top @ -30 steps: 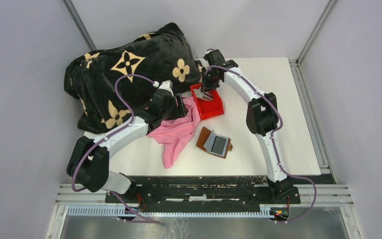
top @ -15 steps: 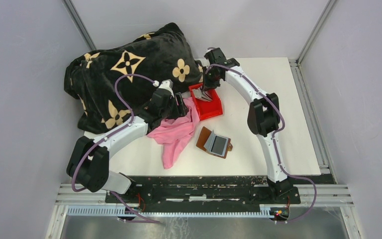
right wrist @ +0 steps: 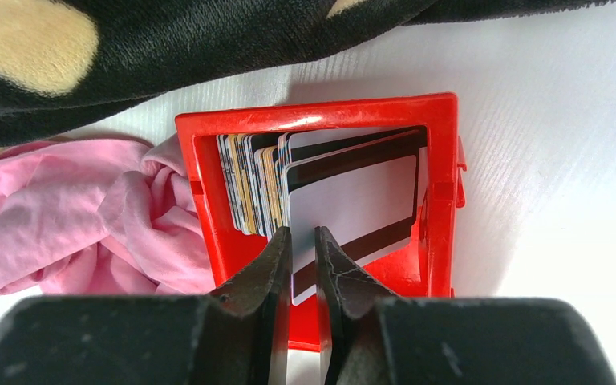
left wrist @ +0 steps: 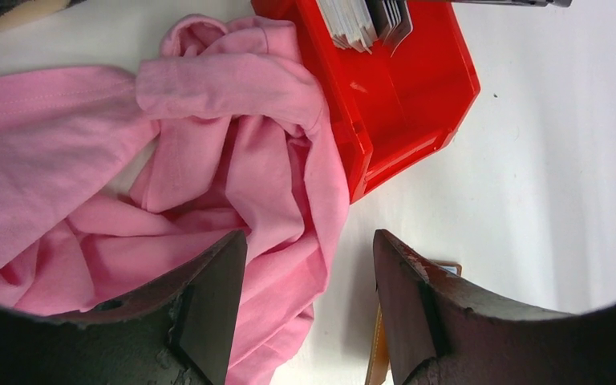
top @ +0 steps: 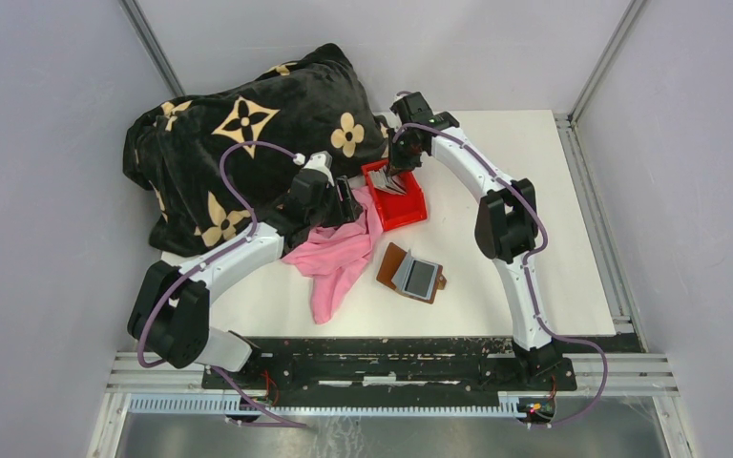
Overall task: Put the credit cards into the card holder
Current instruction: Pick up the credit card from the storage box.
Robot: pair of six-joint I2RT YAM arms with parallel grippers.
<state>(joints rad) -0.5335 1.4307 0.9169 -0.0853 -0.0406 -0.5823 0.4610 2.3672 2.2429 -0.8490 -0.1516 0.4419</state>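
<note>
Several credit cards [right wrist: 353, 192] stand on edge in a red bin [right wrist: 321, 108], the front one white with a dark stripe. My right gripper [right wrist: 302, 233] hangs just over the cards [top: 391, 181] in the bin [top: 410, 205]. Its jaws are open only a narrow gap, and the white card's lower left corner shows through it. The brown card holder [top: 393, 264] lies open on the table with a grey card [top: 418, 277] on it. My left gripper [left wrist: 309, 241] is open and empty above the pink cloth's edge, the card holder's edge [left wrist: 381, 353] by its right finger.
A pink cloth [top: 339, 258] lies crumpled against the bin's left side [left wrist: 401, 88]. A black blanket with tan flowers [top: 248, 134] is heaped at the back left, reaching the bin's far end. White table [top: 534, 191] extends to the right.
The right gripper's jaws have narrowed over the cards in the bin. The left arm has hardly moved.
</note>
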